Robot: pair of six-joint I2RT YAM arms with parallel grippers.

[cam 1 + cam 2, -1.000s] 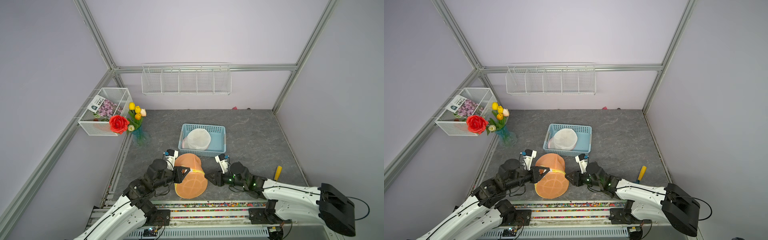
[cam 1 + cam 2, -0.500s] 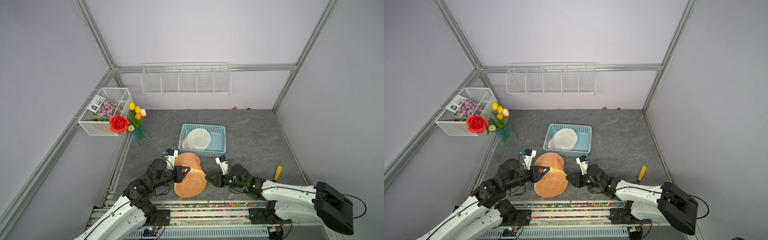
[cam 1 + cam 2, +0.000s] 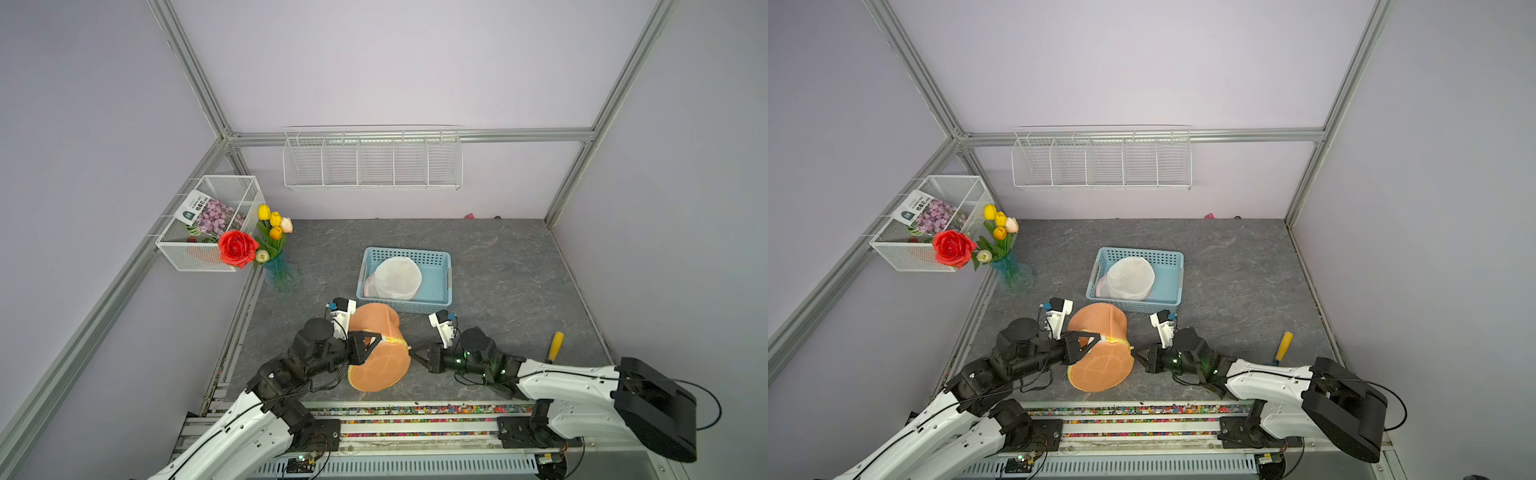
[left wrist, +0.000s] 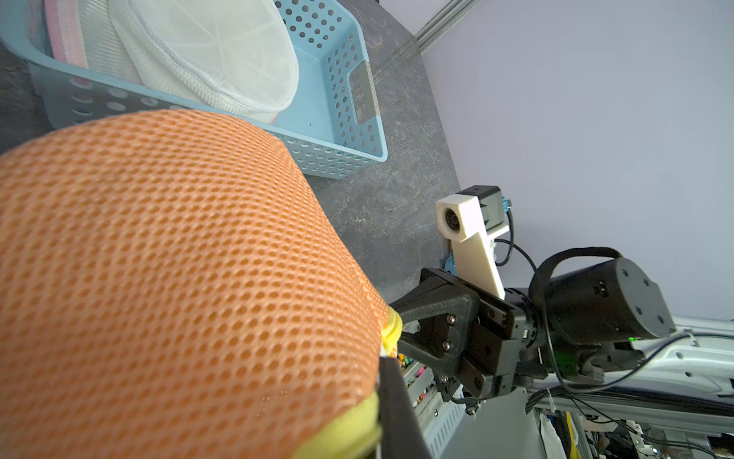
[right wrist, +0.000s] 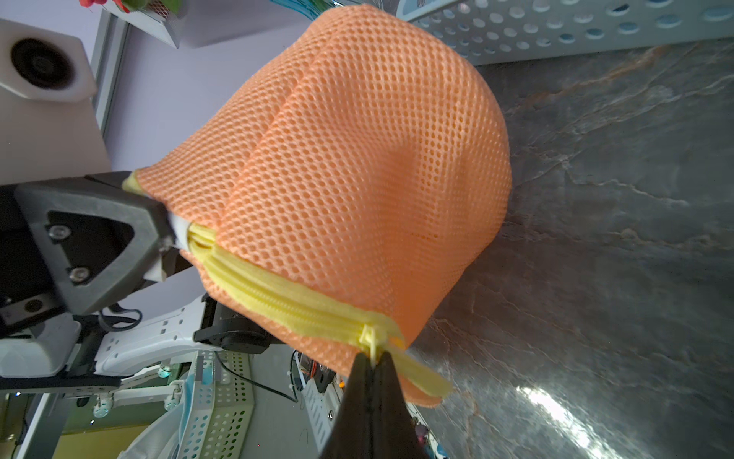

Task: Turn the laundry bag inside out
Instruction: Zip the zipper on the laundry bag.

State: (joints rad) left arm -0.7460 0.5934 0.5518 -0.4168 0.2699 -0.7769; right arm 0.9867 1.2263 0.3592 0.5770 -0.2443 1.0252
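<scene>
An orange mesh laundry bag (image 3: 376,361) (image 3: 1100,361) with a yellow zipper (image 5: 286,302) is held up off the grey floor near the front edge. My left gripper (image 3: 376,338) (image 3: 1096,338) is shut on the yellow zipper band at the bag's left end, shown in the right wrist view (image 5: 170,234). My right gripper (image 3: 411,351) (image 3: 1133,352) (image 5: 371,357) is shut on the small yellow zipper pull (image 5: 367,334) at the right end. The zipper looks closed. In the left wrist view the bag (image 4: 178,278) fills most of the frame and hides one of my fingers.
A blue basket (image 3: 442,299) holding a white mesh bag (image 3: 395,276) stands just behind the orange bag. A vase of tulips (image 3: 276,266) is at the back left. A yellow-handled tool (image 3: 555,345) lies at the right. The rail (image 3: 415,411) runs along the front.
My right gripper has closed on the bag's zipper pull. The left gripper and the bag have stayed in place.
</scene>
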